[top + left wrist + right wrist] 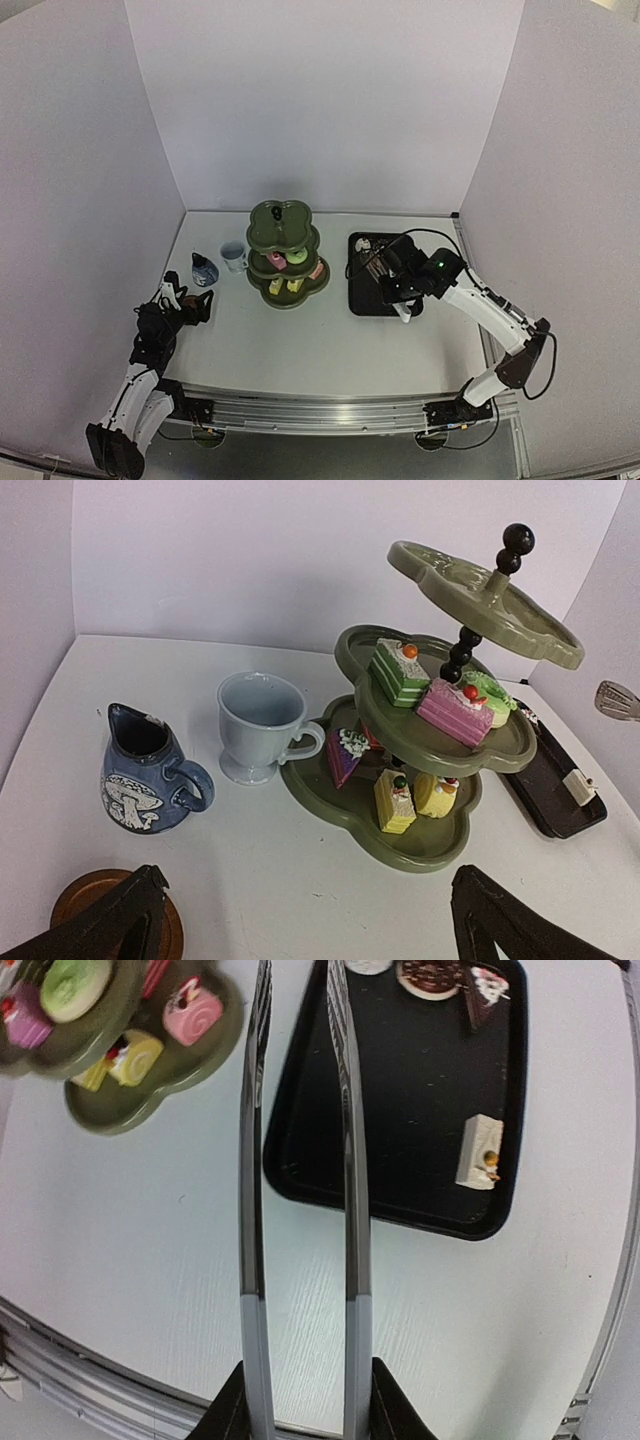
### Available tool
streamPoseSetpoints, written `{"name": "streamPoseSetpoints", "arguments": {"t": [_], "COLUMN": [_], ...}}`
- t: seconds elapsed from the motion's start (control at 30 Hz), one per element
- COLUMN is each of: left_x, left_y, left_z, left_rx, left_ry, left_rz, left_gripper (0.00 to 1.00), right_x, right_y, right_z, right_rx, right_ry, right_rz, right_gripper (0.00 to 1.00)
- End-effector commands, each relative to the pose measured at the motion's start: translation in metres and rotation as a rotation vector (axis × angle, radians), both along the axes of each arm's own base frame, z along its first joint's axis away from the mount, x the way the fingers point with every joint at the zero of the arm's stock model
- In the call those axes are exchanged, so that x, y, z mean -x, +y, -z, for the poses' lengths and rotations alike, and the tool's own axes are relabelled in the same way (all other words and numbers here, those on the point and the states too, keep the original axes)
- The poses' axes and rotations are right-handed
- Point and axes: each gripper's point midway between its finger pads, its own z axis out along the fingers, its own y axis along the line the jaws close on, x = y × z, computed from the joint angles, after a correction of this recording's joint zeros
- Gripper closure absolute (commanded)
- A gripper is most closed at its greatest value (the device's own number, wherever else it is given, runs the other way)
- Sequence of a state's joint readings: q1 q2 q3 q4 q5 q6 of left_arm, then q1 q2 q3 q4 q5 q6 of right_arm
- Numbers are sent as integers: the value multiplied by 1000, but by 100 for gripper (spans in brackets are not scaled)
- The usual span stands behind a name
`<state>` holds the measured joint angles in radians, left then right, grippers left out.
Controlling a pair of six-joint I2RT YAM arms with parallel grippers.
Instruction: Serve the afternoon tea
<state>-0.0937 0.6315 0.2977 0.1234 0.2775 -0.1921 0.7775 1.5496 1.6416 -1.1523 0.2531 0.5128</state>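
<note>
The right gripper is squeezing metal tongs above the black rectangular tray, where a cream cake slice is lying. The left gripper is gaping wide, facing the dark green three-tier scalloped stand and mushroom-patterned small blue jug.

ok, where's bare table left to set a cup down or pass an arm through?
Free: wide strip from the stand to the near rail, across to the front of the tray. Tray middle is bare too. Crowded: left of the stand, with white cup, blue jug, coaster and left end effector. Stand-tray gap is narrow.
</note>
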Motion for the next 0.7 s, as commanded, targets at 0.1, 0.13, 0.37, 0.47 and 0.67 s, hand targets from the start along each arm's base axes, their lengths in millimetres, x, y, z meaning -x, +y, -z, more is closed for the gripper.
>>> {"name": "streamPoseSetpoints", "arguments": {"t": [0.1, 0.13, 0.37, 0.47, 0.67], "left_x": [-1, -1, -1, -1, 0], "left_y": [-2, -2, -2, -2, -2], "left_z": [-7, -6, -4, -4, -7], "left_rx": [10, 9, 9, 9, 7], "left_ry": [-26, -25, -20, -19, -30], "left_rz": [8, 6, 5, 5, 6], "left_gripper": [0, 0, 0, 0, 0], "right_x": [-59, -68, -127, -149, -175], "right_y": [-35, -40, -54, -53, -55], "right_z": [15, 20, 46, 58, 90], "right_rx": [35, 50, 18, -6, -29], "right_ry": [6, 13, 69, 92, 153], "right_rz": [196, 210, 322, 342, 382], "right_gripper": [68, 68, 67, 66, 66]}}
